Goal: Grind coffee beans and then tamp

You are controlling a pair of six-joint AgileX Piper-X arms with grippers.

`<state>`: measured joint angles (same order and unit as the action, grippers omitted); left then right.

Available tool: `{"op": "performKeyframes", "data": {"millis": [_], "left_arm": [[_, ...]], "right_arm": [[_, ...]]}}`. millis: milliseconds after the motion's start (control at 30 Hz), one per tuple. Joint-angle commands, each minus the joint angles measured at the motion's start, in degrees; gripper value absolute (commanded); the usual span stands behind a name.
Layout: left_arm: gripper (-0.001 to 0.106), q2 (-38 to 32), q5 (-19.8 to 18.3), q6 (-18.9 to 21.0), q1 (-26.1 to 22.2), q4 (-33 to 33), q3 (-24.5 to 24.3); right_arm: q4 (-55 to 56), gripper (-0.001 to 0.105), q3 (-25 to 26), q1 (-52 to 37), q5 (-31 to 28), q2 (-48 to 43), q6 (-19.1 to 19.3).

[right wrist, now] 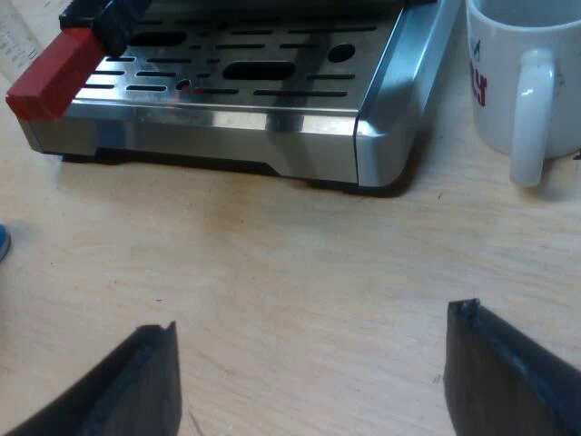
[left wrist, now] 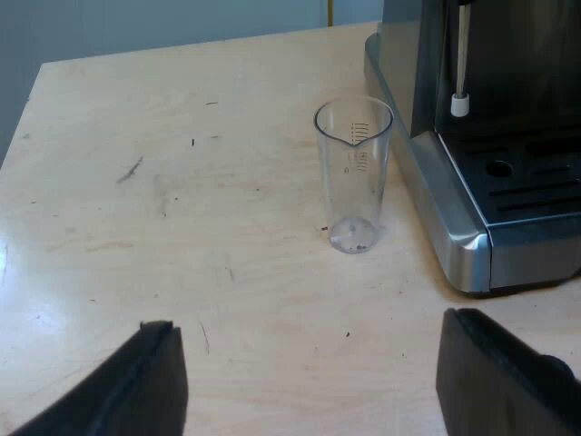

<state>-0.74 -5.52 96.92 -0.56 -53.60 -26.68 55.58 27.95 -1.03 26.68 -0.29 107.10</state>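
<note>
A clear measuring glass [left wrist: 354, 175] stands upright on the wooden table beside the espresso machine [left wrist: 495, 136]. My left gripper [left wrist: 309, 381] hangs open over the bare wood short of the glass, nothing between its fingers. In the right wrist view the machine's slotted drip tray [right wrist: 245, 91] lies ahead, and the holder's dark handle with its red end [right wrist: 53, 73] juts out above the tray's corner. A white mug [right wrist: 522, 77] with red print stands close to the tray's other corner, its handle turned toward me. My right gripper [right wrist: 313, 381] is open above the table before the tray.
A white-tipped steam wand [left wrist: 460, 104] hangs over the machine's drip tray. A sliver of something blue [right wrist: 3, 243] lies on the table near the red end. The table's edge [left wrist: 182, 41] runs beyond the glass.
</note>
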Motion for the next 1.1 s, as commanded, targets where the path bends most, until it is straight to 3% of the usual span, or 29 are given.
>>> {"op": "performKeyframes", "data": {"millis": [33, 800, 1000, 1100], "left_arm": [[0.06, -2.1, 0.6, 0.1, 0.2, 0.3, -0.1], [0.06, -2.1, 0.5, 0.2, 0.2, 0.3, -0.1], [0.06, -2.1, -2.4, 0.8, 0.2, 0.3, -0.1], [0.06, -1.8, -6.3, 1.0, 0.2, 0.1, -0.3]], "right_arm": [[0.0, 0.063, 0.4, 0.0, 0.6, -2.7, 0.6], [0.0, 0.063, 0.4, 0.0, 0.6, -2.7, 0.6], [0.0, 0.063, 0.5, 0.0, 0.5, -2.7, 0.6], [0.0, 0.063, 1.3, 0.0, -0.5, -2.4, 0.6]]}}
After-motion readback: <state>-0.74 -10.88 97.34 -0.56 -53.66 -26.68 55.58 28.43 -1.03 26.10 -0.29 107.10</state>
